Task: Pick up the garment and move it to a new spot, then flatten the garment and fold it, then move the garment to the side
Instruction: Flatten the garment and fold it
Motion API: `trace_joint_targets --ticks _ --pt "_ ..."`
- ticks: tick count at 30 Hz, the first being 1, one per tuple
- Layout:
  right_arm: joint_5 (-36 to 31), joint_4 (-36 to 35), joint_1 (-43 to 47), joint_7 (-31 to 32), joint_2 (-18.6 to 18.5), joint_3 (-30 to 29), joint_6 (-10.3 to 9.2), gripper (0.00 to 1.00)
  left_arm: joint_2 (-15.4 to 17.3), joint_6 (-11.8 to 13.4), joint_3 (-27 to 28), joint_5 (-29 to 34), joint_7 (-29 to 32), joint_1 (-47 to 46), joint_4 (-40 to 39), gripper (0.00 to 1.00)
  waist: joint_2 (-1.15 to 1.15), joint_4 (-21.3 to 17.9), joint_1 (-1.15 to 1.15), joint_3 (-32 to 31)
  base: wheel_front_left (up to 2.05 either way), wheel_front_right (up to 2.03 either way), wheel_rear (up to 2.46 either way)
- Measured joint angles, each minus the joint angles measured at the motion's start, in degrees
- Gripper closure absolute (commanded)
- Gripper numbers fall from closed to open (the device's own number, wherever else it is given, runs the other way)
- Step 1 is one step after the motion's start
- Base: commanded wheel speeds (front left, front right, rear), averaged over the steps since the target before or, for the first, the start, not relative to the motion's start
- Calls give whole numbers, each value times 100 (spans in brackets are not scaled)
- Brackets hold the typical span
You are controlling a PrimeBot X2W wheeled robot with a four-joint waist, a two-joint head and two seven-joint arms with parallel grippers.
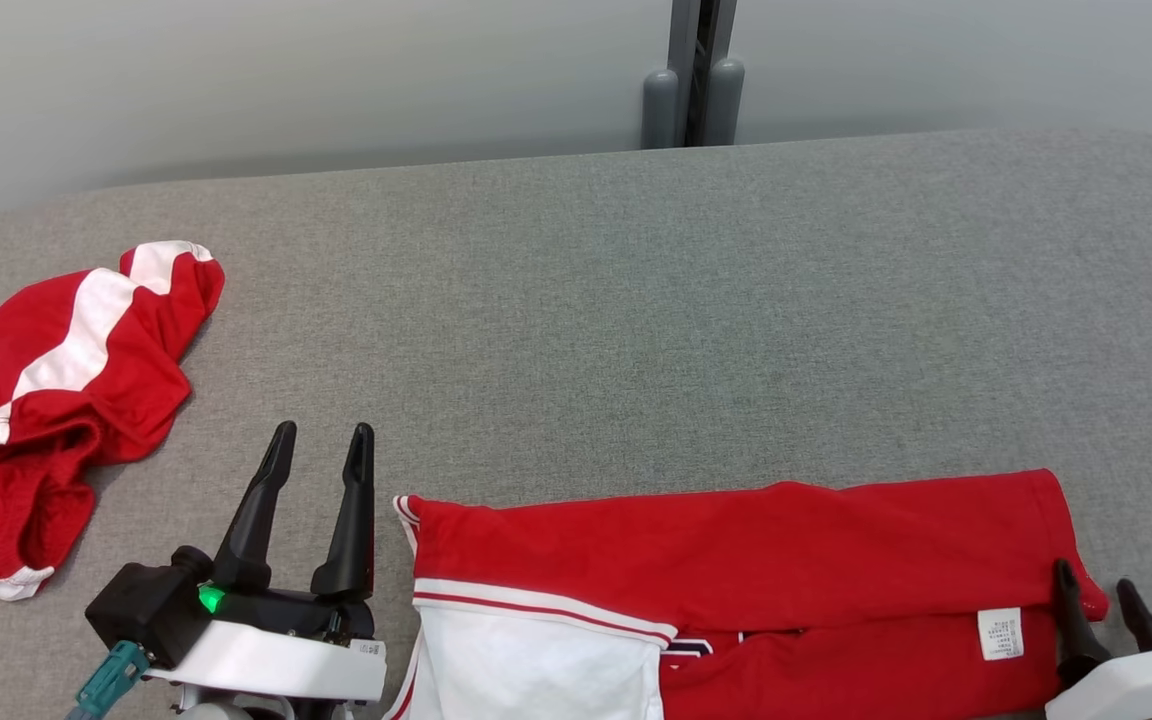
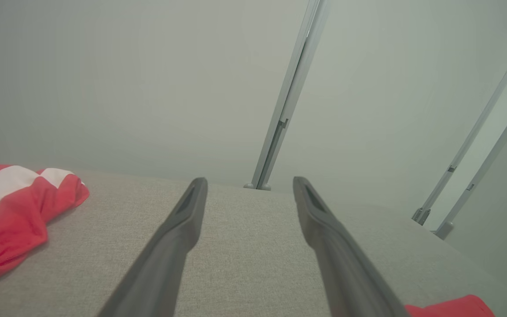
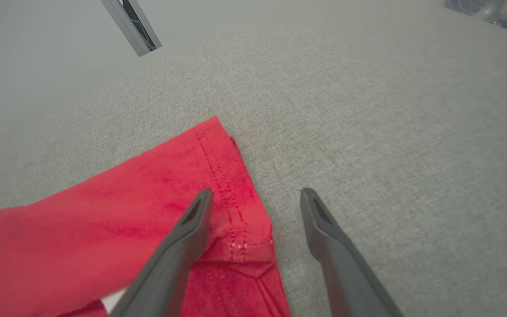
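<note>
**Head view.**
- Left gripper (image 1: 325, 428): jaws apart, holding nothing, over the grey woven-fabric surface (image 1: 636, 300).
- Right gripper (image 1: 1095, 575): jaws apart.
- Long red and white jersey garment (image 1: 736, 540): folded lengthwise and lying flat between the two sets of jaws. Its white-trimmed end lay just right of the left jaws, its hemmed red end at the right jaws.
- Small white care label (image 1: 999, 633): on the garment, just left of the right jaws.
- Crumpled red cloth with a white stripe (image 1: 56, 400): well left of the left jaws.

**Left wrist view.**
- Jaws apart, with bare surface between them.
- The crumpled red cloth lay far left of them.
- A red corner of the garment showed beside the right-hand finger.

**Right wrist view.**
- Jaws apart and straddling the garment's stitched corner. One finger was over the red fabric, the other over bare surface.
- Contact with the fabric could not be told.
</note>
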Motion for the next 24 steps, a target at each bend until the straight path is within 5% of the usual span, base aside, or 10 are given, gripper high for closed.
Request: trace_joint_targets --ticks 13,14,15,16,24 --pt "394 755 -377 97 -46 472 1 0 -1 -15 24 41 0 -4 -11 0 0 4 0 10 0 0 0" --pt "431 772 -393 96 -54 516 1 37 -1 -15 27 41 0 -4 -11 0 0 9 0 7 0 0 0" --pt "460 777 -411 91 -66 577 -1 52 0 -15 33 41 0 -4 -12 0 0 11 0 4 0 0 0" --pt "468 755 -423 90 -102 693 -1 100 0 -15 42 41 0 -4 -12 0 0 14 0 2 0 0 0" --pt "542 750 -496 29 -328 1003 2 100 0 -15 71 41 0 -3 -31 0 0 6 0 1 0 0 0"
